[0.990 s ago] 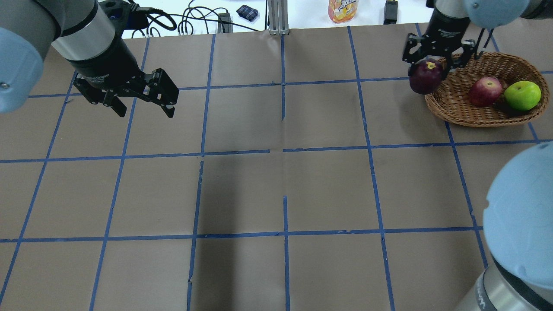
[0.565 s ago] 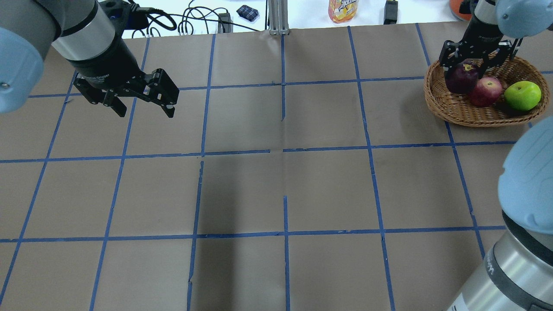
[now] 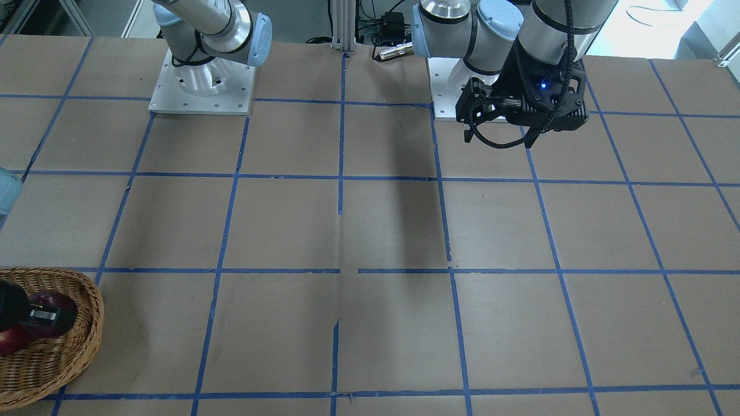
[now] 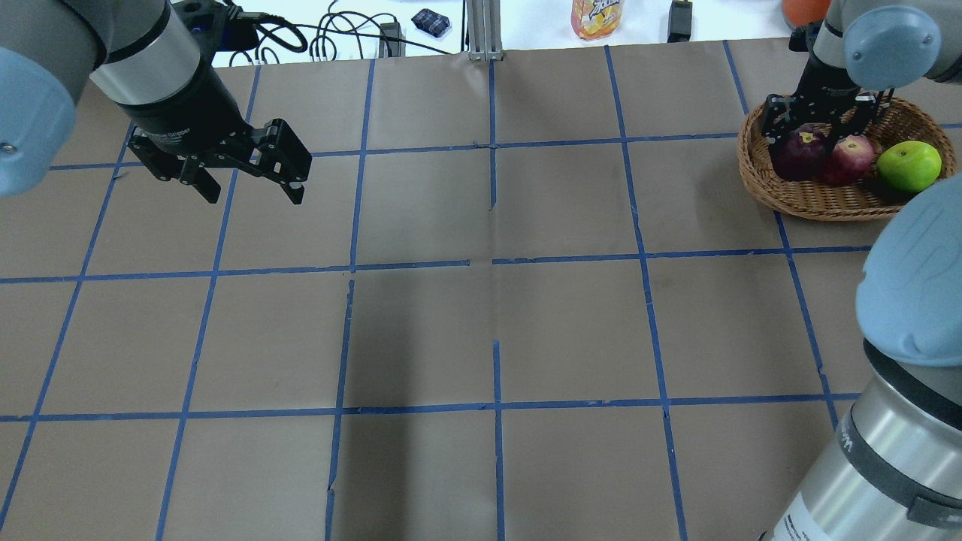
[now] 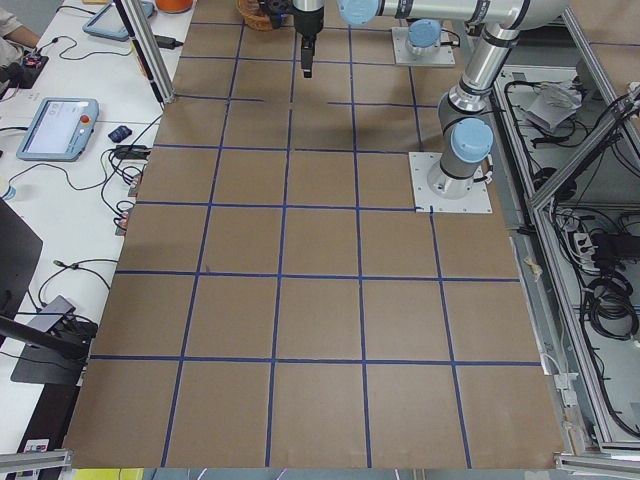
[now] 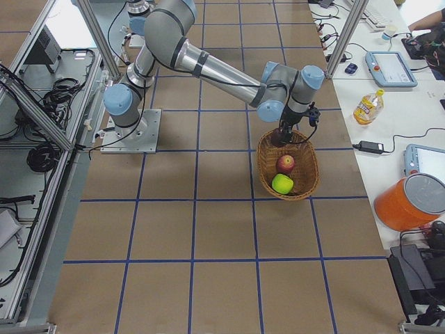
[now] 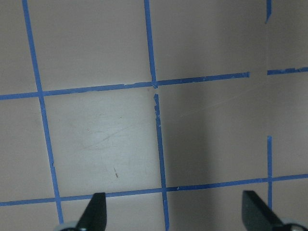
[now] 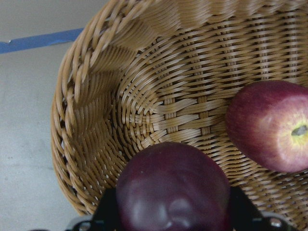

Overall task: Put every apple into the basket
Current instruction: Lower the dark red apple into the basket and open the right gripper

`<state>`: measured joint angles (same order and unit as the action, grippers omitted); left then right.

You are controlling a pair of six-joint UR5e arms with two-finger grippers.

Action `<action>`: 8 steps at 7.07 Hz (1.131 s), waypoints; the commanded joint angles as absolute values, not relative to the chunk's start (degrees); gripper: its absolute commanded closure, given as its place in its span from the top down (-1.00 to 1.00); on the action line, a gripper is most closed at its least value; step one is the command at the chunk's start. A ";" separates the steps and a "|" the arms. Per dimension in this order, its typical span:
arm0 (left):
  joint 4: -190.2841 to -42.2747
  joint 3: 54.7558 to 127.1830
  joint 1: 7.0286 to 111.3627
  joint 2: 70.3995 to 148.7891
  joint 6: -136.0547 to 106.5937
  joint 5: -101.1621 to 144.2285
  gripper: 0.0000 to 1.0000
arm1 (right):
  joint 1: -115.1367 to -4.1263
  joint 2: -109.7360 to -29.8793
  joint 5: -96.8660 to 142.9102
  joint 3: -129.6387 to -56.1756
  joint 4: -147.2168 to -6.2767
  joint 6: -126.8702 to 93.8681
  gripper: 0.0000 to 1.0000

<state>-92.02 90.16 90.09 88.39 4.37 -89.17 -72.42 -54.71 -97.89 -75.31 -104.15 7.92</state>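
The wicker basket (image 4: 754, 174) stands at the far right of the table. In it lie the red apple (image 4: 847, 159) and the lime-green apple (image 4: 909, 166). My right gripper (image 4: 806, 139) is shut on the dark maroon apple (image 4: 799, 155) and holds it low inside the basket's left part, next to the red apple. The right wrist view shows the maroon apple (image 8: 173, 190) between the fingers, the red apple (image 8: 272, 127) and the basket wall (image 8: 91, 125). My left gripper (image 4: 254, 195) is open and empty over the far left of the table, and nothing is between its fingertips (image 7: 96, 214).
A juice bottle (image 4: 596, 16), cables and a charger lie on the white bench beyond the table's far edge. An orange tub (image 6: 407, 202) and a tablet (image 6: 389, 66) stand on the side bench near the basket. The table is brown paper with blue tape lines.
My right gripper carried the maroon apple from outside the basket's left rim rightward over the rim and down into the basket. The left arm has not moved.
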 commanded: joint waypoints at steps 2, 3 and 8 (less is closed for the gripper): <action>-92.11 90.18 90.09 88.33 4.48 -89.21 1.00 | -71.11 -52.83 -97.56 -74.89 -104.33 8.17 0.23; -92.20 90.18 90.09 88.24 4.48 -89.12 1.00 | -70.84 -52.56 -97.73 -74.88 -104.15 8.35 0.51; -92.02 90.18 90.09 88.33 4.57 -89.21 1.00 | -70.75 -54.13 -97.39 -73.58 -98.48 8.26 1.00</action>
